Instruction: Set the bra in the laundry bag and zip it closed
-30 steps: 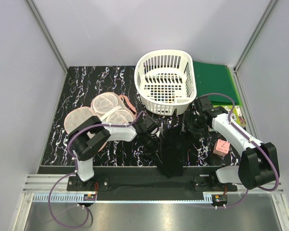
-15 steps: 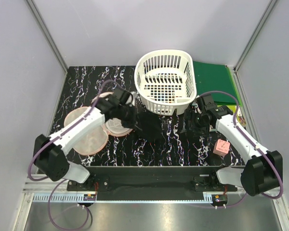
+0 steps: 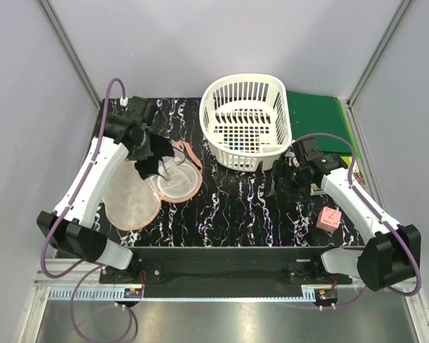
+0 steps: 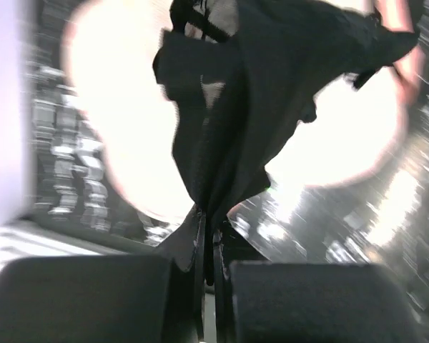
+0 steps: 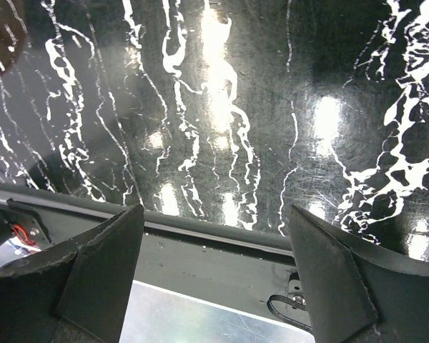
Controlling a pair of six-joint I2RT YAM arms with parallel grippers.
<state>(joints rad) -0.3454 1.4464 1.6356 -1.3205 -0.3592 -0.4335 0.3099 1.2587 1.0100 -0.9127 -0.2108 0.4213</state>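
Observation:
The black bra (image 3: 154, 163) hangs limp from my left gripper (image 3: 146, 150), whose jaws are shut on a fold of it at the back left of the table. Beneath it the laundry bag (image 3: 132, 200) lies unzipped and spread open, its two peach-pink halves showing pale mesh. In the left wrist view the bra (image 4: 250, 93) dangles from the shut left gripper (image 4: 209, 232) over the overexposed laundry bag (image 4: 121, 128). My right gripper (image 3: 284, 180) is held open near the basket's front right. In its own view the right gripper (image 5: 214, 264) holds nothing above the black marbled table (image 5: 222, 107).
A white slotted basket (image 3: 247, 121) stands at the back centre. A green board (image 3: 318, 121) lies behind it on the right. A pink cube (image 3: 329, 219) sits beside the right arm. The table's front rail (image 5: 200, 239) shows below the right gripper.
My left gripper shut on the bra at the front centre, then swung it left and back to hang over the open bag. The right arm barely moved.

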